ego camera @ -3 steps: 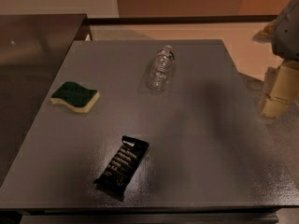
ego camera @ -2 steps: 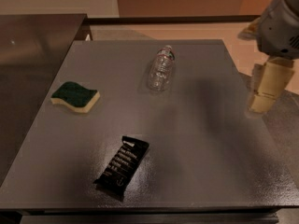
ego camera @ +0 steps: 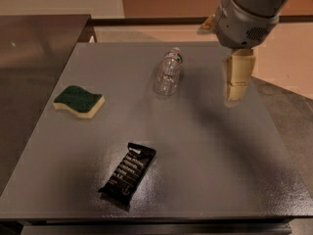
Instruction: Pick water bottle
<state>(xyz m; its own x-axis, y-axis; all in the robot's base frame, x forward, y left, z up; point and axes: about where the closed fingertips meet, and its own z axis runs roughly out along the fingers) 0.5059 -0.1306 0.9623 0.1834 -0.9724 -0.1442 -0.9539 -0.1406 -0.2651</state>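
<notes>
While the gripper hangs over the far right part of the gray table, close to its right edge, the water bottle lies on its side left of it, with bare surface between. The sponge and the black snack bar lie farther left. The top of the frame cuts off the arm, and the gripper is spread wide open.
</notes>
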